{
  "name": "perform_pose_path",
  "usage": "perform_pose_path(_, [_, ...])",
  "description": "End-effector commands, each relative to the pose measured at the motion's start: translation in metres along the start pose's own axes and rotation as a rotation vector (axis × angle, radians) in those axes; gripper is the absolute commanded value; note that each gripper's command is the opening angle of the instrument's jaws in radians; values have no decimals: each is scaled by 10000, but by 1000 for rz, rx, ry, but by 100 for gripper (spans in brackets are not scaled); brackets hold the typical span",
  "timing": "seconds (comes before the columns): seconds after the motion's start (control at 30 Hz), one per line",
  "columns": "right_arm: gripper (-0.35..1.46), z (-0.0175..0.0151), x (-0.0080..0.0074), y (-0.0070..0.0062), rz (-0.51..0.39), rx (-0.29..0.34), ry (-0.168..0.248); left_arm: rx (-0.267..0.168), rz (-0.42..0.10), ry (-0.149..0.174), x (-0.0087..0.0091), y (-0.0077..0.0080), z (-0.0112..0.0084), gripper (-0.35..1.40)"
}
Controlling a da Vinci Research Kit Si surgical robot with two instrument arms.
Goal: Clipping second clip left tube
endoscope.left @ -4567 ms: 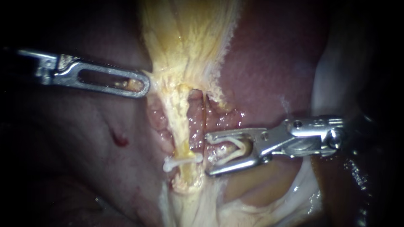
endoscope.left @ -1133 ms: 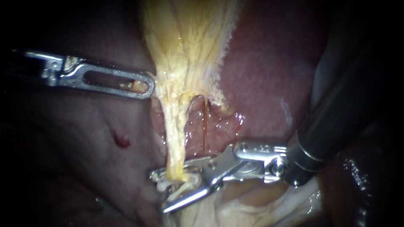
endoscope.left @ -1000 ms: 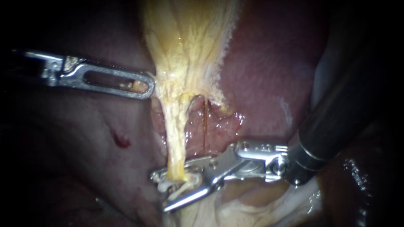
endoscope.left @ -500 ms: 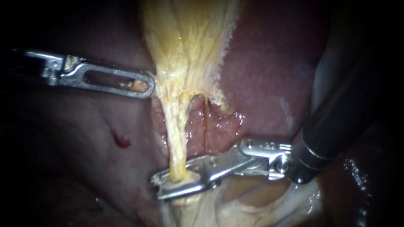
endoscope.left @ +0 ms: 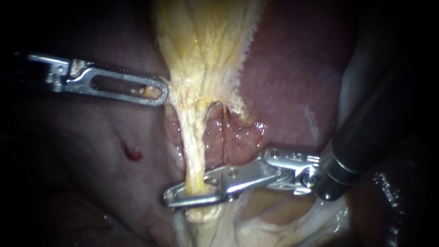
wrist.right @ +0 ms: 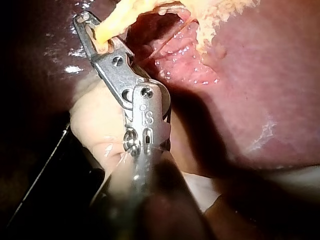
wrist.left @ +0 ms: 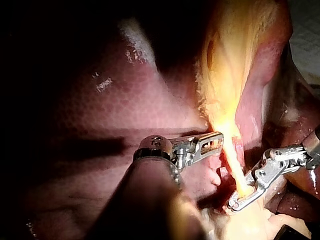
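Right instrument (endoscope.left: 171, 200): enters from the right. Its jaws are squeezed together across the left tube (endoscope.left: 192, 146), one on each side, low on the tube and just above the pale tissue (endoscope.left: 215, 228) at its foot.
Left instrument (endoscope.left: 159, 93): its jaws are pressed together on the edge of the gallbladder (endoscope.left: 206, 45). We judge that this grip draws the tube taut.
Left tube: a yellow strand running from the gallbladder down into the right jaws. A thin reddish strand (endoscope.left: 224, 132) lies just beside it, outside the jaws.
Clip: hidden within the jaws, so we cannot tell whether it has locked.
Liver (endoscope.left: 292, 82): behind the tube, touched by neither instrument.
Step in hand: we judge this to be the closing squeeze on the clip.
Next move: open the right jaws in place, then back off along the shaft without dragging the tube, and keep the left traction steady.
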Motion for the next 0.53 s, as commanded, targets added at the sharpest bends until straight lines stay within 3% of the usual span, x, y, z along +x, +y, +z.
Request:
perform_pose_path(0.03, [-35,0,0,0,-1,2,0,0,0,0,0,0,0,-35])
perform_pose_path(0.53, [-35,-3,2,-1,0,3,1,0,0,0,0,1,0,-35])
